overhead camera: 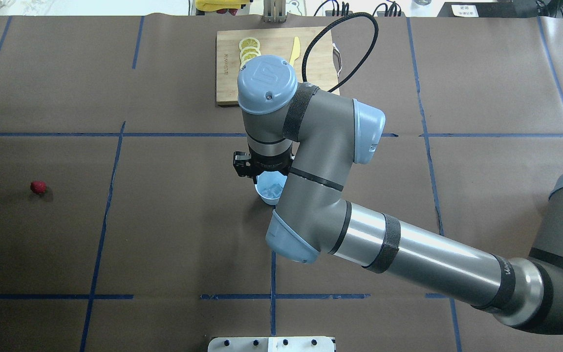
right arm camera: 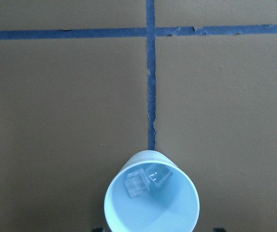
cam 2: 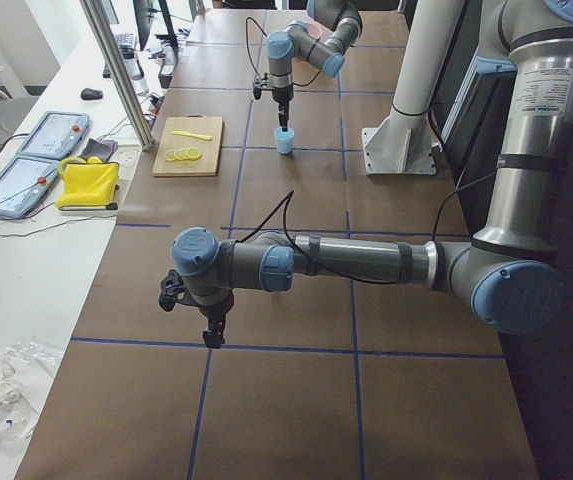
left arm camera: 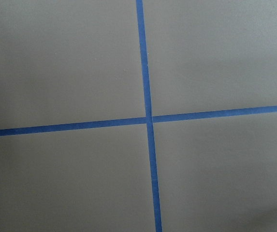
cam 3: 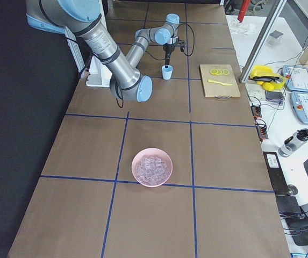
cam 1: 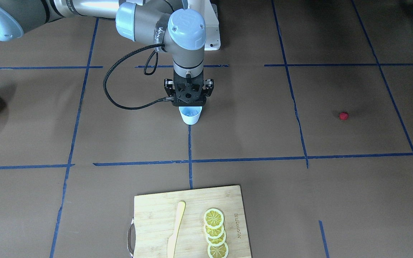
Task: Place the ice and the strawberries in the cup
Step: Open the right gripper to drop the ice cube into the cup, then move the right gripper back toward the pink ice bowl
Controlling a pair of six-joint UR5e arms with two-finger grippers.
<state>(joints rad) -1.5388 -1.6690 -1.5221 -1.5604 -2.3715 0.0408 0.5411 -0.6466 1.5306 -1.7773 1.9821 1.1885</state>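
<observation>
The white cup [cam 1: 190, 115] with a pale blue inside stands upright at the table's middle. In the right wrist view it [right arm camera: 151, 198] holds two clear ice cubes [right arm camera: 145, 181]. My right gripper [cam 1: 189, 104] hangs straight above the cup, open and empty, with a dark fingertip [right arm camera: 97, 229] showing at each side of the cup's rim. The tiny red strawberry [cam 1: 343, 115] lies alone on the table, far from the cup, also in the overhead view [overhead camera: 38, 187]. My left gripper [cam 2: 211, 335] hovers low over the table; I cannot tell if it is open or shut.
A pink bowl [cam 3: 164, 159] full of ice cubes [cam 3: 151, 169] sits on the robot's right end of the table. A wooden cutting board [cam 1: 152, 211] with lemon slices [cam 1: 215, 233] and a yellow knife [cam 1: 176, 229] lies at the far edge.
</observation>
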